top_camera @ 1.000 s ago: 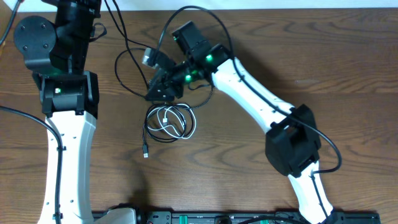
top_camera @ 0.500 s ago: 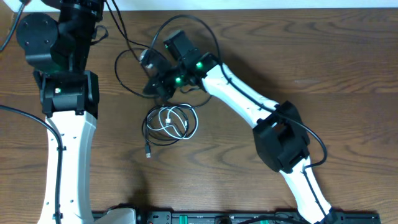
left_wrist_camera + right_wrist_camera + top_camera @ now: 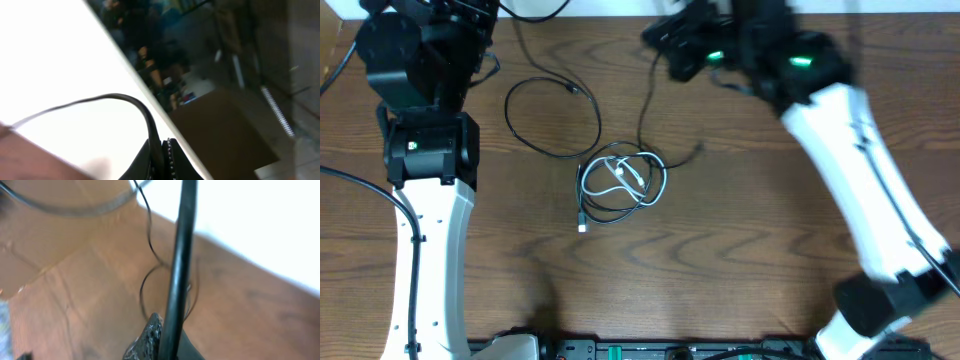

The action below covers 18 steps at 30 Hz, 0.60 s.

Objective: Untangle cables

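- The left end effector [image 3: 161, 159] is closed, pinching a thin black cable [image 3: 115, 96].
- The right end effector [image 3: 161, 332] is closed on a second black cable [image 3: 180, 255].
- A white cable [image 3: 625, 176] lies in round loops on the brown wooden table [image 3: 740, 250].

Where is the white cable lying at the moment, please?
In the overhead view, the white cable lies near the middle of the table, coiled in with the loops of a black cable, a little to the right of the left arm.
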{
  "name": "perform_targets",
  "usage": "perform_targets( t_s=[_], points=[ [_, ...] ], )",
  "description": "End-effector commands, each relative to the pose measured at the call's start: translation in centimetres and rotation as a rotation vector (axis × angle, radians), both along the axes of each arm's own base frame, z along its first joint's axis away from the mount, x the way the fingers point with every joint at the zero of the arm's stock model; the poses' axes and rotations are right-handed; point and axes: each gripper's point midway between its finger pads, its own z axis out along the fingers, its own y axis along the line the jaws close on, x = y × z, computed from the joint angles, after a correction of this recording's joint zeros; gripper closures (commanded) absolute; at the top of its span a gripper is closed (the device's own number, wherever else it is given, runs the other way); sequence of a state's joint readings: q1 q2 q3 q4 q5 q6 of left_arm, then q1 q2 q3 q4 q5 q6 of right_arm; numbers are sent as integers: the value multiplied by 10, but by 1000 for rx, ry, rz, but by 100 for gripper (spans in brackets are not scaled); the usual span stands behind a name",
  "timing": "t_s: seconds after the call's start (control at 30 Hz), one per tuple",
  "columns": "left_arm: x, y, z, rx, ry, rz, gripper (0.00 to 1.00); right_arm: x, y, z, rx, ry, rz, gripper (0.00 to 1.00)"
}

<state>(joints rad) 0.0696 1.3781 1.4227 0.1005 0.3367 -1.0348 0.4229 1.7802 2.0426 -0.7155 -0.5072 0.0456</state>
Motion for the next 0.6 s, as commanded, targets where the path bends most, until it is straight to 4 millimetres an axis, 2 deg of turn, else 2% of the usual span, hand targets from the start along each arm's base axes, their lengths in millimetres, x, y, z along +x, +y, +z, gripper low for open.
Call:
perform_targets(
  t_s=[0.0, 0.17, 0.3, 0.4, 0.47, 0.57],
  points=[
    [-9, 1, 10, 94, -18, 10, 93, -6, -30, 41, 39, -74, -65, 99],
    [-9, 1, -13, 183, 55, 3, 93, -19, -88, 92, 75, -187, -175, 99],
    [-10, -1, -28, 246, 103, -14, 93, -15, -128, 106, 99, -197, -292, 99],
    [-12, -2, -40, 268, 146, -27, 93, 3, -151, 95, 152, -94, -446, 99],
    [-13, -2, -47, 270, 175, -32, 93, 22, -165, 71, 209, 49, -606, 99],
    [-14, -3, -54, 273, 202, -39, 93, 47, -164, 31, 221, 184, -712, 99]
  ],
)
